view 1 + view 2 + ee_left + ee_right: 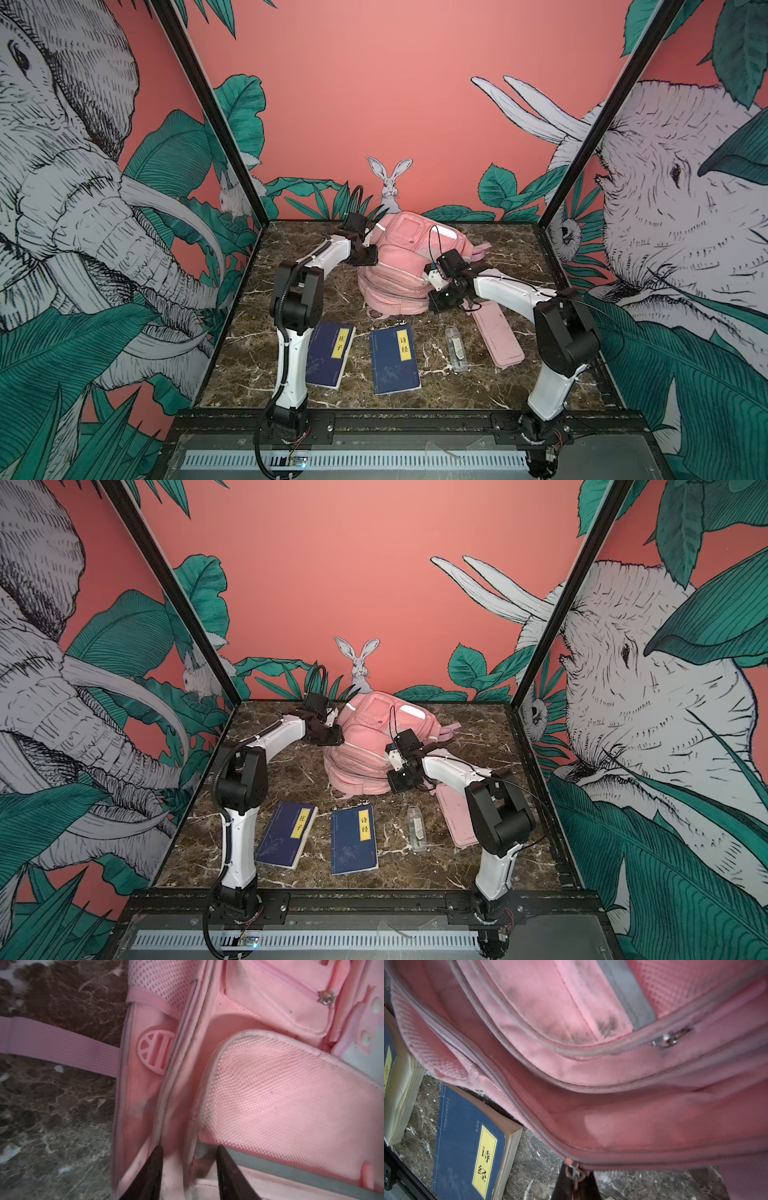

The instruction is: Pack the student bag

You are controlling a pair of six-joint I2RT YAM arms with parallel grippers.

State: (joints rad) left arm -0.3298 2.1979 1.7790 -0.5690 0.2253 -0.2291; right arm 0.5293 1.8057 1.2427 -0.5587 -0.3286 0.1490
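The student bag (399, 266) (365, 746) is a large pink backpack lying at the back middle of the marble table in both top views. My left gripper (368, 254) (332, 737) is against its left side. In the left wrist view the gripper (189, 1148) is open, its black fingertips (158, 1159) astride a zip seam of the bag (270, 1095) beside a mesh pocket. My right gripper (435, 300) (395, 780) is at the bag's front right edge. In the right wrist view it (576, 1182) is shut on a metal zipper pull (574, 1172) at the bag's (612, 1064) lower zip.
In front of the bag lie two blue books (330, 353) (395, 359), a clear slim case (456, 348) and a flat pink pencil case (498, 336). A pink strap (58, 1045) runs over the table by the bag's left side. Black frame posts stand at the table's corners.
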